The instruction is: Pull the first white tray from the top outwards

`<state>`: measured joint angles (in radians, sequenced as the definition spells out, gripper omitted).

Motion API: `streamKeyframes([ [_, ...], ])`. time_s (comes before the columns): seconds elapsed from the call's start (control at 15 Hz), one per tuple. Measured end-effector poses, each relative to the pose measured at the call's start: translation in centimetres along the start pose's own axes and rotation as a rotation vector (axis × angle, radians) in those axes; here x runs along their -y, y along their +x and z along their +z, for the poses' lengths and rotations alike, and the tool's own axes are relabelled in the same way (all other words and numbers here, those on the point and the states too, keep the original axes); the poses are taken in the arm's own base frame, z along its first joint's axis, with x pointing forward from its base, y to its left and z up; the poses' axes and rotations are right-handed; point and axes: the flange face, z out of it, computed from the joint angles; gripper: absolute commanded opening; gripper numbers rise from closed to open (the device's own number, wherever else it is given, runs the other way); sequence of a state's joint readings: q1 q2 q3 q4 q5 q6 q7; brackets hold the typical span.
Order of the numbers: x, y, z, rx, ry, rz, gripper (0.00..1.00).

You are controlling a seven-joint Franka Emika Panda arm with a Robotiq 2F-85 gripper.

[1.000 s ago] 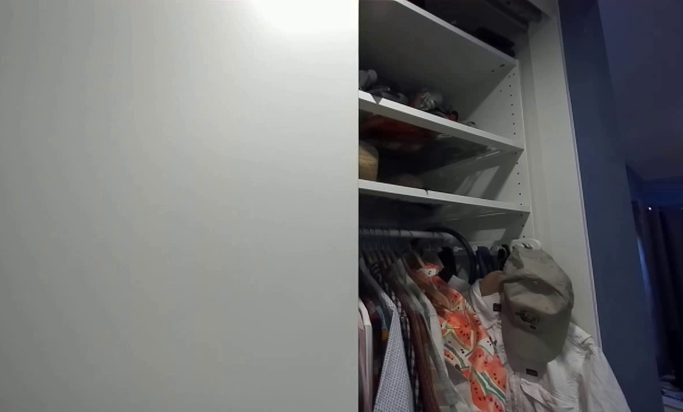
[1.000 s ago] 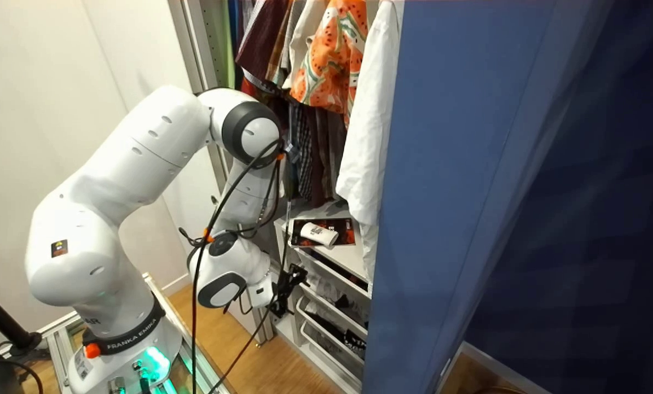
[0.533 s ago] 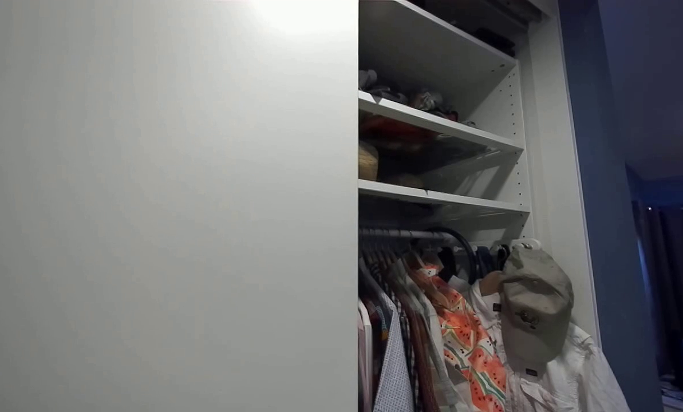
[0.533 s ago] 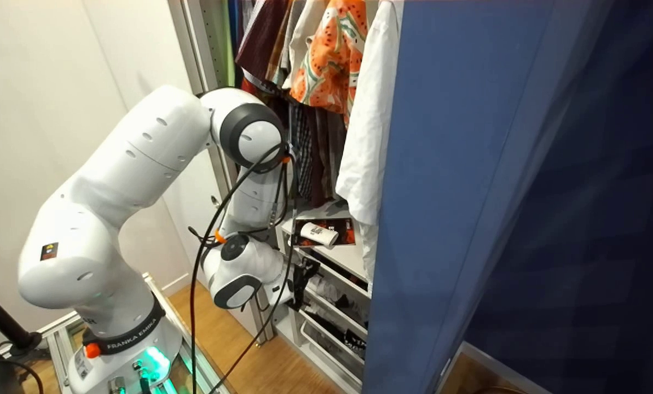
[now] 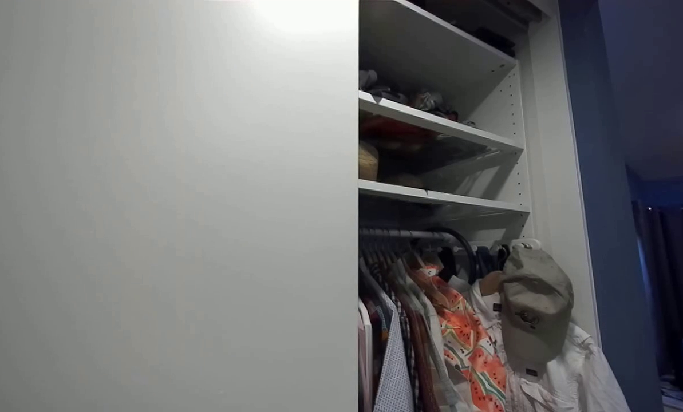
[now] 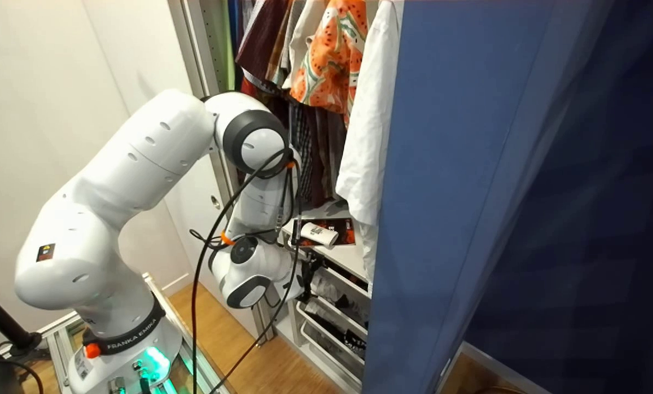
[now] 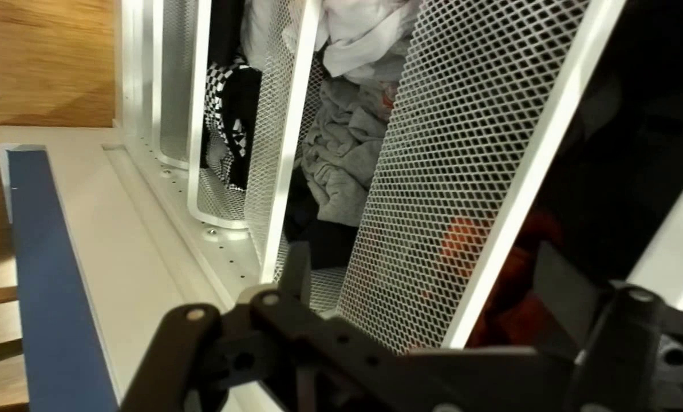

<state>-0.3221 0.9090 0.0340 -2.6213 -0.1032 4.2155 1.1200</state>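
Wrist view: top white tray (image 7: pixel 461 143) runs from upper right to lower centre of frame — my gripper (image 7: pixel 424 266), at the bottom, jaws parted astride it; contact I cannot tell.

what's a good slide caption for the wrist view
Open gripper at the top white mesh tray, grey cloth in the tray below.

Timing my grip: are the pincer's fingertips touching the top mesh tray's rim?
Apart: the wrist view shows gaps between the white rim and both fingertips, which straddle it.
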Motion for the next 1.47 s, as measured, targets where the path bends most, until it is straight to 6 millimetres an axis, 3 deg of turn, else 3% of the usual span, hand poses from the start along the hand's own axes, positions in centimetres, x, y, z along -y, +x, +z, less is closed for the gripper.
streamKeyframes([
  [0.33,0.6,0.8,1.9,0.060,0.076,-0.019,1.00],
  [0.67,-1.0,0.8,3.7,0.104,0.096,-0.002,1.00],
  [0.73,-1.1,0.9,3.9,0.112,0.107,-0.003,0.96],
  [0.8,-1.2,1.2,4.0,0.117,0.114,-0.002,0.74],
  [1.0,-1.3,1.7,4.0,0.129,0.133,-0.001,0.65],
  [1.47,-0.4,2.1,3.1,0.153,0.184,-0.006,0.19],
])
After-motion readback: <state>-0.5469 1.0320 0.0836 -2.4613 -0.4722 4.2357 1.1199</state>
